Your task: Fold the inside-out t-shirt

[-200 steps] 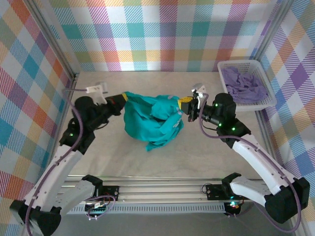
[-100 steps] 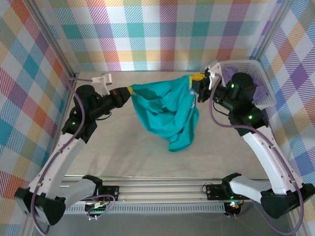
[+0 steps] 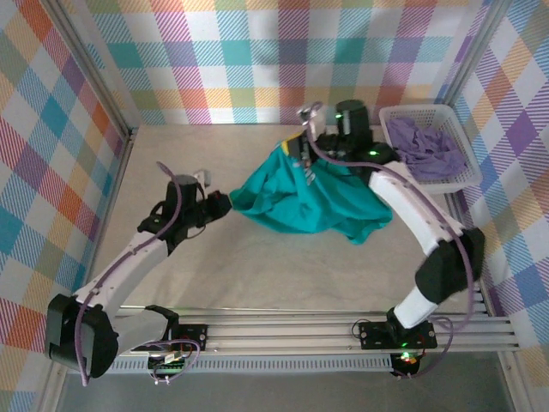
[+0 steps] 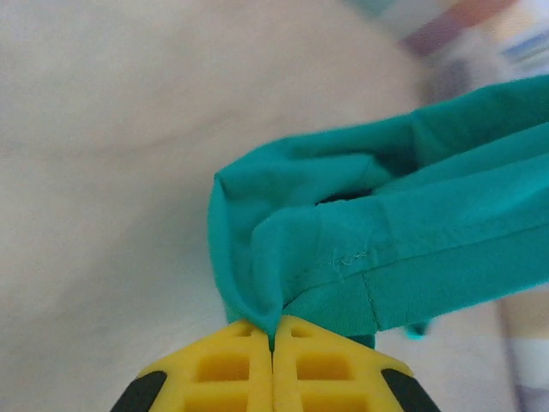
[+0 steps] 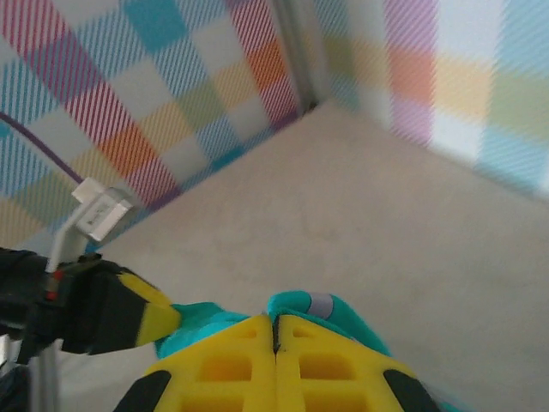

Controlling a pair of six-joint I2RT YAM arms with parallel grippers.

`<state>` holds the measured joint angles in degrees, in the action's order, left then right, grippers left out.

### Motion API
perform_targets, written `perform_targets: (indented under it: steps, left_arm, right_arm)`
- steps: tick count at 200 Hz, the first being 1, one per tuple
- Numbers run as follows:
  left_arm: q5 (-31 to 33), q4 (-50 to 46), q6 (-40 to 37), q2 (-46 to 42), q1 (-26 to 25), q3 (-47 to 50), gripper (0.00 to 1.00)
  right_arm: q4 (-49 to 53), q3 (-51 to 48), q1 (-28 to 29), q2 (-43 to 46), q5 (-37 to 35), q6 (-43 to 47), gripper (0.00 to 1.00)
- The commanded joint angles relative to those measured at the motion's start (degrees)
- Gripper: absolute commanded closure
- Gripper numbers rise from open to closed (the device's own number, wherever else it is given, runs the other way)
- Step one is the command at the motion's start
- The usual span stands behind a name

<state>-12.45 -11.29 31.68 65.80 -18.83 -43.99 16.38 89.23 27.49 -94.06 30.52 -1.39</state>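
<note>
A teal-green soft cotton t-shirt (image 3: pixel 322 206) hangs bunched over the middle of the pale beige table (image 3: pixel 257 275), strung between two claws. Its loose bulk sags toward 4 o'clock; I cannot tell whether it touches the surface.

At the shirt's 9 o'clock tip, low, the left gripper (image 3: pixel 226 203) has its yellow fingers (image 4: pixel 232 369) pressed together, pinching a stitched hem fold right at their ends. At approx 11 o'clock of the shirt and raised higher, the right gripper (image 3: pixel 300 153) is likewise pressed together on a wad of teal cloth, w/ a small grey label (image 5: pixel 319 303) just beside its tips.

At the table's 2 o'clock sits a white plastic mesh basket (image 3: pixel 396 113) holding a crumpled lavender-purple garment (image 3: pixel 425 148), near the right arm.

The step in hand looks like opening the shirt out flat before any fold. To do it well:
- Both pinches need to be firm; the left one grips v. little fabric, so a hard tug could slip it.
- Draw the claws apart along a 9-to-3 line until the held edge is taut.
- Then lower both together so the body lays down w/o creases.
- Steer clear of the basket.
</note>
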Motion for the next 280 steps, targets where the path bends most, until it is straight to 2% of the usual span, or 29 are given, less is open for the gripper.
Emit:
perform_targets:
  steps: [1, 20, 31, 47, 57, 71, 85, 99, 152, 200, 214, 232, 243, 254, 266, 280]
  left_arm:
    - [10.92, -3.73, -2.07, 0.46, 0.37, 4.48, 0.89]
    - [16.93, -4.05, -2.87, -1.25, 0.01, 6.77, 0.75]
    - [17.42, -3.5, -4.15, -3.33, -1.12, 7.52, 0.66]
    - [17.78, -1.14, -6.1, -6.74, -5.13, 9.08, 0.58]
    - [16.59, 2.16, -7.54, -8.35, -7.65, 10.49, 0.56]
    - [11.72, 8.6, -9.1, -9.41, -9.69, 12.89, 0.53]
    - [8.17, 13.6, -9.92, -8.18, -10.38, 13.65, 0.5]
    - [7.49, 16.49, -10.88, -5.37, -10.51, 13.05, 0.46]
    - [5.84, 24.08, -13.96, 10.42, -10.53, 5.97, 0.43]
    - [10.89, 25.96, -17.08, 21.39, -10.53, -0.71, 0.44]
    - [10.25, 27.8, -17.62, 24.53, -10.44, -2.15, 0.47]
    - [7.66, 30.45, -17.72, 27.16, -10.44, -3.3, 0.58]
    - [6.57, 32.72, -17.53, 28.0, -10.44, -3.19, 0.69]
    - [5.22, 33.64, -17.19, 28.41, -10.27, -3.31, 0.88]
    - [3.98, 33.63, -16.41, 28.01, -10.17, -3.25, 1.0]
    - [1.22, 31.6, -15.4, 26.4, -10.0, -3.21, 1.0]
  right_arm:
    - [-0.79, -0.18, 2.46, -7.75, 6.53, -3.16, 1.0]
    - [-0.08, 3.0, 3.58, -14.03, 8.38, -3.76, 1.0]
    - [-0.09, 4.44, 4.03, -16.14, 9.05, -4.17, 1.0]
    - [-0.33, 5.85, 4.23, -17.66, 10.17, -5.19, 1.0]
    - [0.2, 6.75, 4.27, -17.96, 10.42, -5.38, 1.0]
    - [1.01, 7.83, 4.27, -17.92, 10.38, -5.14, 1.0]
    - [2.38, 8.87, 4.25, -17.85, 10.26, -4.53, 1.0]
    - [3.58, 9.75, 4.24, -17.91, 9.81, -3.91, 1.0]
    - [5.48, 11.44, 4.17, -18.17, 9.21, -2.84, 1.0]
    - [6.38, 11.54, 4.11, -18.1, 9.09, -2.24, 1.0]
    - [6.28, 11.51, 3.92, -18.17, 9.12, -2.3, 1.0]
    - [6.18, 11.92, 3.48, -18.67, 8.73, -2.74, 1.0]
    - [6.3, 12.44, 3.06, -19.07, 8.46, -3.21, 1.0]
    - [6.94, 13.78, 2.62, -20.01, 6.73, -4.37, 1.0]
    - [9.62, 17.06, 2.15, -21.92, 1.97, -5.44, 0.89]
    - [14.79, 21.97, 2.09, -23.92, -9.93, -3.77, 0.75]
